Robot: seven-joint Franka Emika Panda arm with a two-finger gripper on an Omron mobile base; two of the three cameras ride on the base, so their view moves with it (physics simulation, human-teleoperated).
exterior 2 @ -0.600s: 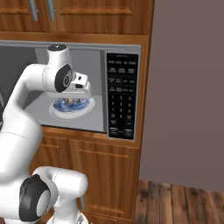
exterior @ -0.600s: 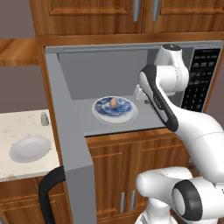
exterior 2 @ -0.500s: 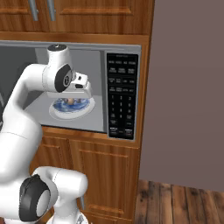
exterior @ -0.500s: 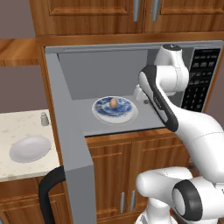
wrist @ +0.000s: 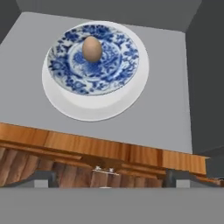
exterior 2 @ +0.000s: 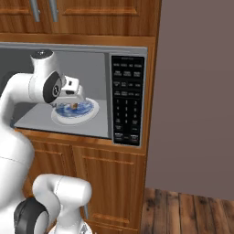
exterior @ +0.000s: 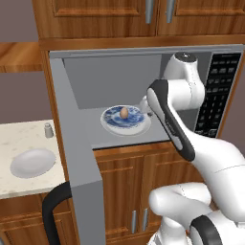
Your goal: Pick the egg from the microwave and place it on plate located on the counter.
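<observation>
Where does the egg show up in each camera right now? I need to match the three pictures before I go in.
Left base view: the egg sits centre, on the blue patterned plate inside the microwave.
Right base view: the egg is left of centre, just below the robot's hand.
Hand view: the egg is upper left of centre.
Shared landmark: the blue patterned plate.

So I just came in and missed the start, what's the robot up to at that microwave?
The white arm is reaching into the open microwave toward the egg, which sits on a blue-patterned plate inside the cavity. Its pincer is open and holds nothing; it hangs near the front of the cavity, short of the egg. The plain white plate where the egg should go waits on the counter to the left, beside a small grey shaker. So the pick-up has not happened yet.
</observation>
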